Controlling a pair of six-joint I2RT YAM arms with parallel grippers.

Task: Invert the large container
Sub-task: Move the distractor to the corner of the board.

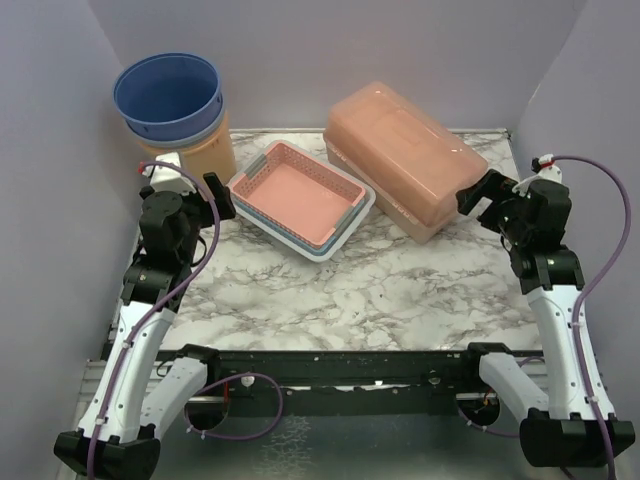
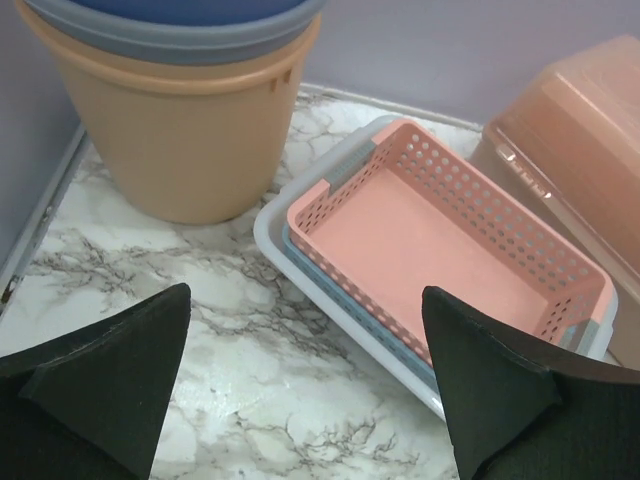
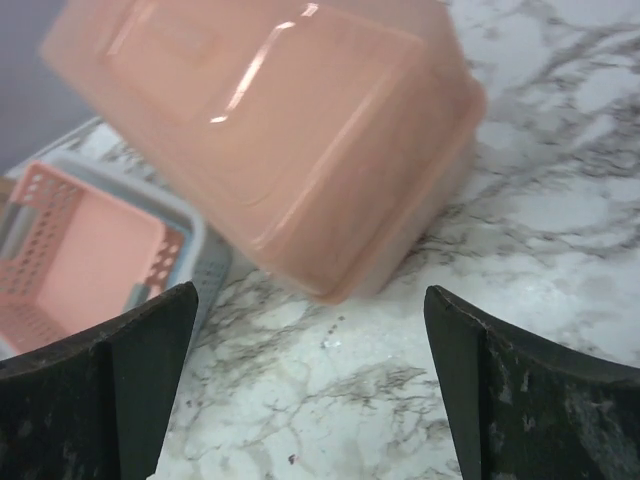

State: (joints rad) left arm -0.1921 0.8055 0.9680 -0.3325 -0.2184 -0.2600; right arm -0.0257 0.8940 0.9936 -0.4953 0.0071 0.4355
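Large container (image 1: 400, 150) stands lid uppermost at far right of counter (image 1: 330, 300), just ahead of right gripper (image 1: 483, 192); its jaws, like those of left gripper (image 1: 222, 197), gape wide and empty, so a square grip on the near corner's rim is advised before tipping.

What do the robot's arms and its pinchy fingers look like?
The left arm and right arm have white lower links, black joints and black bases. A thin purple cable loops along each. The left gripper and right gripper are black, with wedge-shaped fingers; the right ones look scuffed.
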